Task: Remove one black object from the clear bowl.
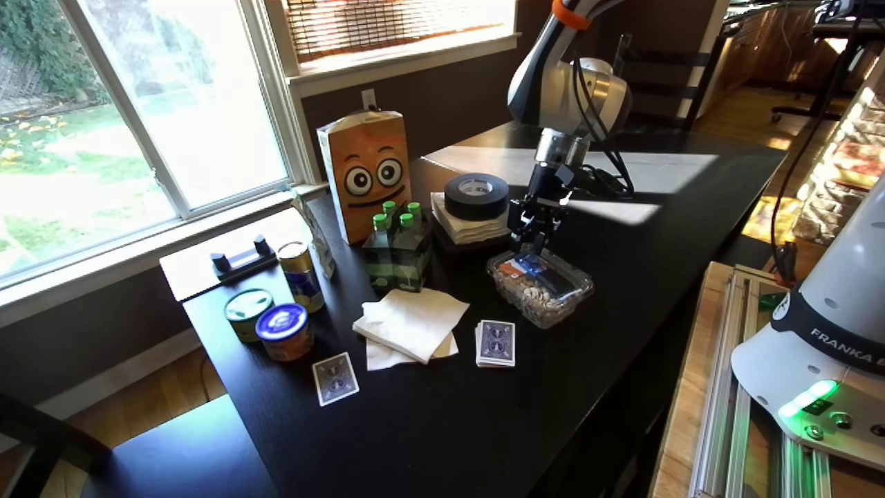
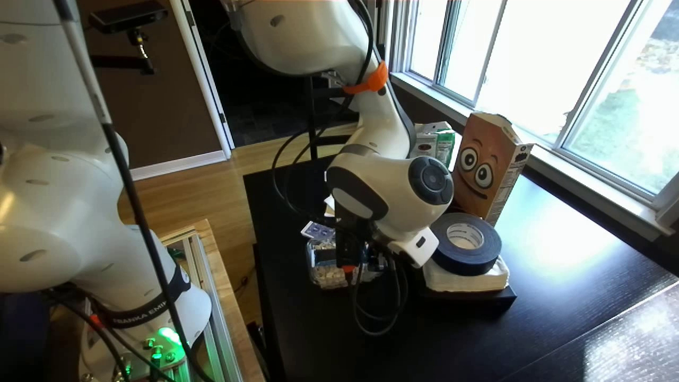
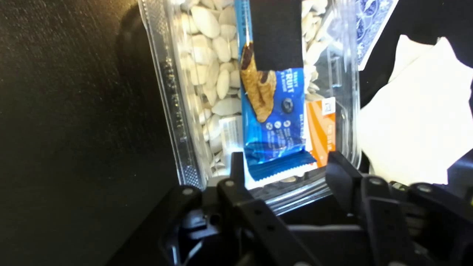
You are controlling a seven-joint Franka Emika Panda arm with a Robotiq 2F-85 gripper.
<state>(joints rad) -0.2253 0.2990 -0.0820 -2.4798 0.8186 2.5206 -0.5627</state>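
Observation:
The clear bowl (image 1: 543,311) is a see-through plastic tub on the dark table; it also shows in an exterior view (image 2: 328,278) and in the wrist view (image 3: 168,92). Pale stones or seeds fill its bottom. The black object (image 3: 277,35) lies lengthwise on top of them: a flat piece, black in the middle, with a printed blue wrapper end. It also shows in both exterior views (image 1: 557,281) (image 2: 324,257). An orange packet (image 3: 321,129) lies partly under it. My gripper (image 3: 286,164) is open and empty above the bowl's far end, its fingertips either side of the blue end.
A black tape roll (image 1: 477,196) sits on white napkins beside the gripper. Green-capped bottles (image 1: 399,259) and an orange box (image 1: 373,180) stand behind. Loose napkins (image 1: 415,321), a card stack (image 1: 496,344), a single card (image 1: 336,378) and tins (image 1: 285,335) are on the table.

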